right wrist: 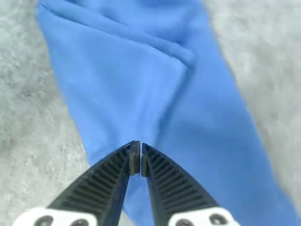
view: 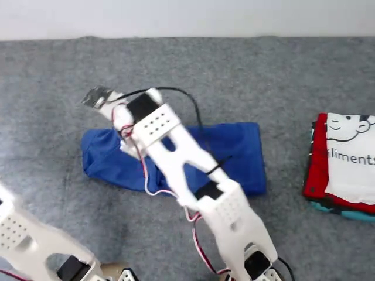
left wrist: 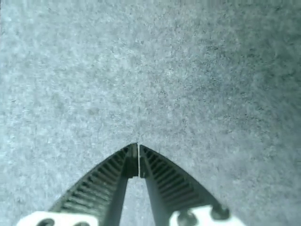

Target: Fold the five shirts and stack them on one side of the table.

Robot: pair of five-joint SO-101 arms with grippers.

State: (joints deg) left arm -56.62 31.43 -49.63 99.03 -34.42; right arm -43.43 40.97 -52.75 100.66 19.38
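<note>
The right claw [right wrist: 136, 160] is hanging shut and empty above the floppy blue cloth shirt [right wrist: 141, 84], which is probably needing a pinch at its 9 o'clock edge.

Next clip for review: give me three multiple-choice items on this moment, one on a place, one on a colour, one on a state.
1. In the high view, where does the stack of folded shirts lie?
A. At the right edge of the table
B. At the left edge of the table
C. Under an arm in the middle

2. What colour is the loose shirt in the middle of the table?
A. Red
B. Blue
C. Green

3. How is the left gripper?
A. Wide open
B. Shut on a shirt
C. Shut with nothing in it

Answers:
1 A, since the stack sits against the right border of the high view.
2 B, since the cloth is plainly blue in the high and right wrist views.
3 C, since its tips meet over bare grey table in the left wrist view.
</note>
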